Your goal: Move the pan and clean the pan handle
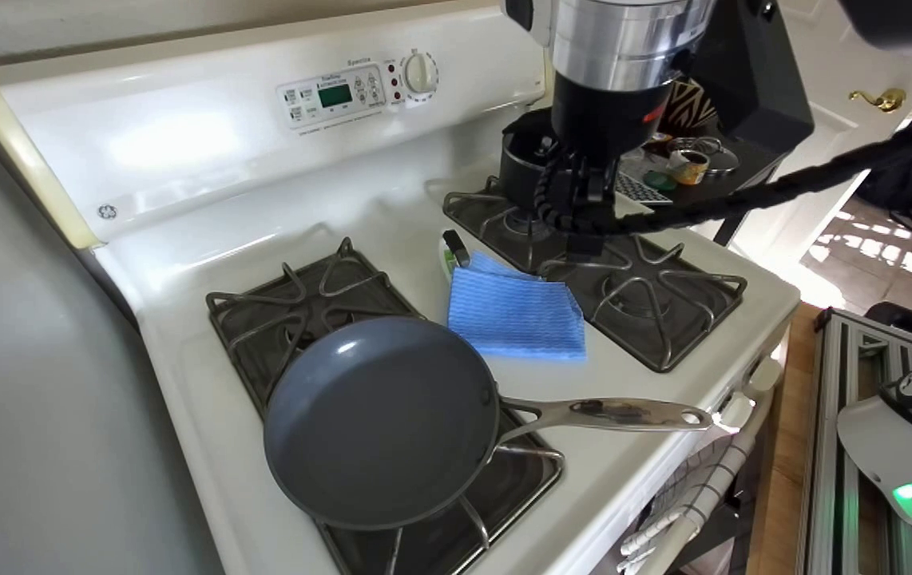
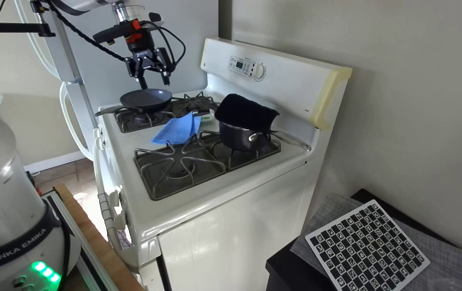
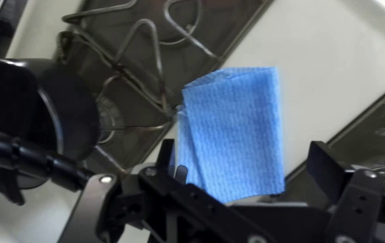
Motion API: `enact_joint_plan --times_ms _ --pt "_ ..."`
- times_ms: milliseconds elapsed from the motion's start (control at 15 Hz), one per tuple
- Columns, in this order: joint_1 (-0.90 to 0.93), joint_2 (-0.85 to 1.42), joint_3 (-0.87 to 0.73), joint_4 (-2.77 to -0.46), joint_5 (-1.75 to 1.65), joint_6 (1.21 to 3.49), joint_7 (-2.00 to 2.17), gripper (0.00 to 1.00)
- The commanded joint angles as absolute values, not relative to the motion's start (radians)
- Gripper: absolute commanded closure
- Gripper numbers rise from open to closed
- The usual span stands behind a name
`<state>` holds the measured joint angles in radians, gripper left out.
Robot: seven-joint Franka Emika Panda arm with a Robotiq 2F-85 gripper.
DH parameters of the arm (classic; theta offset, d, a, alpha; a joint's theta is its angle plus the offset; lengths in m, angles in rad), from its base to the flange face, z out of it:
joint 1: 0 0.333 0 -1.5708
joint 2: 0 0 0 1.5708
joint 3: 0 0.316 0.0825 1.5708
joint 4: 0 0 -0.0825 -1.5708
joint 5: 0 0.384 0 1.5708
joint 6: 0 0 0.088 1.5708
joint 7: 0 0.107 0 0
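Note:
The pan (image 1: 380,423) sits on the burner grate with its dark grey-blue inside facing up; it also shows in an exterior view (image 2: 146,98). The silver pan handle (image 1: 624,414) points toward the stove's front edge, and it shows there too (image 2: 113,109). A folded blue cloth (image 1: 516,313) lies on the white stovetop between the burner grates. In the wrist view the cloth (image 3: 236,131) appears between the fingers. My gripper (image 3: 242,150) is open and empty, held in the air above the stove (image 2: 155,81). Pan and handle are out of the wrist view.
A black pot (image 2: 239,137) with a black item (image 2: 247,111) over it stands on the back burner, left in the wrist view (image 3: 74,111). A brush (image 1: 456,249) lies beside the cloth. The stove's back panel (image 1: 224,120) rises behind; a towel (image 1: 695,487) hangs in front.

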<state>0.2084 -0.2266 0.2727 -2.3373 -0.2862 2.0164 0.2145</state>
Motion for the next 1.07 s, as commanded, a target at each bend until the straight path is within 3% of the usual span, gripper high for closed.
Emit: enact_joint_plan --times_ms 0,467,1000 --pt "0.163 -0.302 0.24 -2.46 -0.417 2.173 0.217 0.0" --pt "0.092 -0.282 0.194 -2.602 -0.411 2.465 0.26 0.0" --pt "0.068 -0.19 0.199 -2.645 -0.379 2.615 0.297 0.0"
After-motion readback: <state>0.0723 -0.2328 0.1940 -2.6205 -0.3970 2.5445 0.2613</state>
